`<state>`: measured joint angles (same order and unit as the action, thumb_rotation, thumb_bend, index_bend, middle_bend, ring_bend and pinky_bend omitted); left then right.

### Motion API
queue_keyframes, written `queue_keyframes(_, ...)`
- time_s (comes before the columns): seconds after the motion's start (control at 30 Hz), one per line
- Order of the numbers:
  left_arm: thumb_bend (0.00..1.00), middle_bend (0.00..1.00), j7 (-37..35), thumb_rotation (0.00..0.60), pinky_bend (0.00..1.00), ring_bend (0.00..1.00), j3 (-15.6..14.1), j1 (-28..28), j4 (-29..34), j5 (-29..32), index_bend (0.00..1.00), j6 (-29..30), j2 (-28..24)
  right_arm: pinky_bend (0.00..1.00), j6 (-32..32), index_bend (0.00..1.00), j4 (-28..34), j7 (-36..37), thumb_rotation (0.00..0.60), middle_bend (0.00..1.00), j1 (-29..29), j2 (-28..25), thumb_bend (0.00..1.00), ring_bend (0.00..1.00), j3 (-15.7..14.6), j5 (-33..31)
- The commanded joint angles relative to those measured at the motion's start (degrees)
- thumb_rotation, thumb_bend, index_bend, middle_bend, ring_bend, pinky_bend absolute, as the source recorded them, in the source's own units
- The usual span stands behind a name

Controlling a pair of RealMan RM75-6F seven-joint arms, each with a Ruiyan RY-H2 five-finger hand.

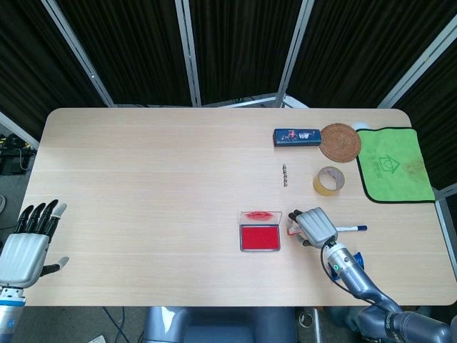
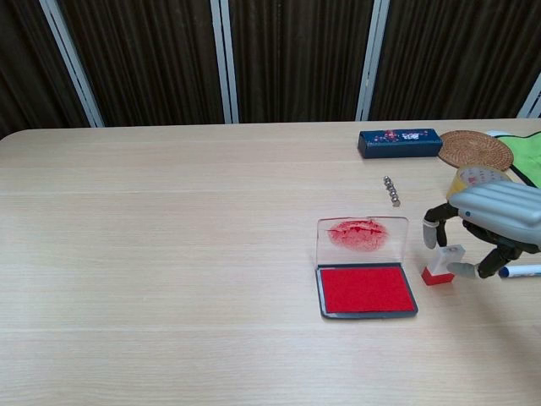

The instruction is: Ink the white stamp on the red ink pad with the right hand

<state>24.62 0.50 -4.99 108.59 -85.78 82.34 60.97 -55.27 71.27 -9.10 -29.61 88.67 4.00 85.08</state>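
The white stamp (image 2: 445, 261) with a red base stands upright on the table just right of the red ink pad (image 2: 366, 289), whose clear lid (image 2: 363, 236) is propped open. My right hand (image 2: 493, 216) arches over the stamp, its fingers curved down on the left side and its thumb touching the right side. The stamp still rests on the table and is not clearly gripped. From the head view, the right hand (image 1: 316, 226) covers most of the stamp (image 1: 292, 229) beside the ink pad (image 1: 260, 238). My left hand (image 1: 25, 245) hangs empty off the table's near left corner, fingers spread.
A blue-capped pen (image 2: 521, 271) lies just right of the right hand. Behind it are a tape roll (image 1: 330, 180), a short bead chain (image 1: 285, 175), a dark blue box (image 1: 296, 136), a woven coaster (image 1: 340, 141) and a green cloth (image 1: 393, 164).
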Motion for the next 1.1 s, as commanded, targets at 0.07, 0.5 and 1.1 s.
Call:
queue_keyframes(0.07,0.00,0.00,0.1,0.600,0.00,0.00,0.0,0.0,0.0,0.0,0.00,0.1,0.0,1.00,0.1,0.44,-0.3,0.0,0.600,0.46,-0.3,0.2,0.27,0.83,-0.2,-0.1)
queue_keyframes(0.5,0.00,0.00,0.1,0.600,0.00,0.00,-0.2,-0.1,0.1,0.3,0.00,0.0,0.0,1.00,-1.0,0.53,-1.3,-0.3,0.600,0.55,-0.6,0.4,0.35,0.83,-0.5,-0.1)
queue_keyframes(1.1,0.00,0.00,-0.7,0.600,0.00,0.00,-0.5,-0.4,0.4,0.0,0.00,-0.3,-0.4,1.00,-4.9,0.54,15.0,-3.8,0.600,0.56,-4.0,-8.0,0.35,0.83,-1.1,9.2)
